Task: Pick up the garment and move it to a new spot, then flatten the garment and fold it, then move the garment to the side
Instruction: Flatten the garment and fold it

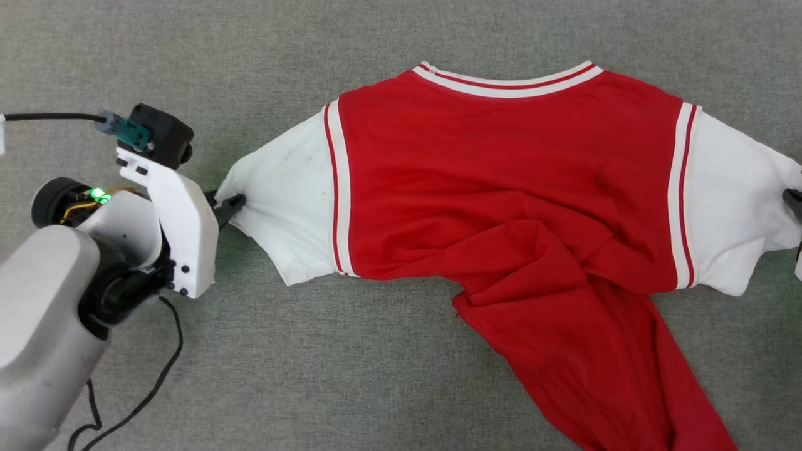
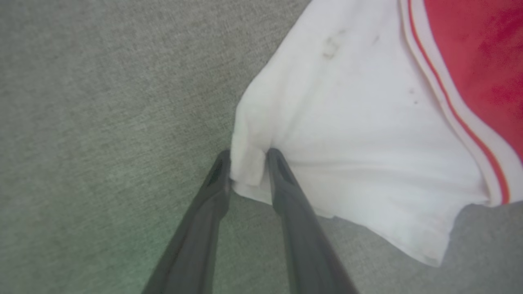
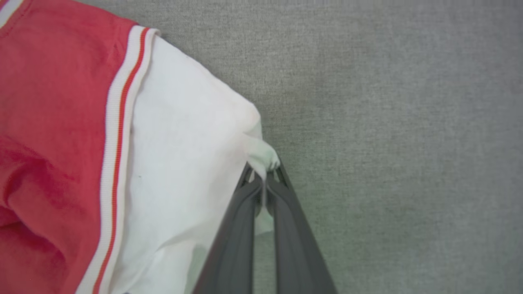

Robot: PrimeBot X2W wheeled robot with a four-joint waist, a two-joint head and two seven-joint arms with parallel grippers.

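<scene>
Flattening looks like the step you're working through: the garment (image 1: 501, 175) is lying stretched between your two tools on the grey mat (image 1: 351, 376), its red body bunching up. Your right gripper (image 3: 264, 173) is clamping one white sleeve's edge at its tips. Your left gripper (image 2: 248, 163) is straddling the other cuff, jaws partly apart, and I can't tell if it's gripping, so next you're probably needing a firm pinch there, then an even outward pull.

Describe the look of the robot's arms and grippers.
The left arm has a pale grey rounded forearm, a white angular wrist bracket, a black camera block with teal connector, black cables and a green light. Both arms' jaws are long, slim, dark grey.
</scene>
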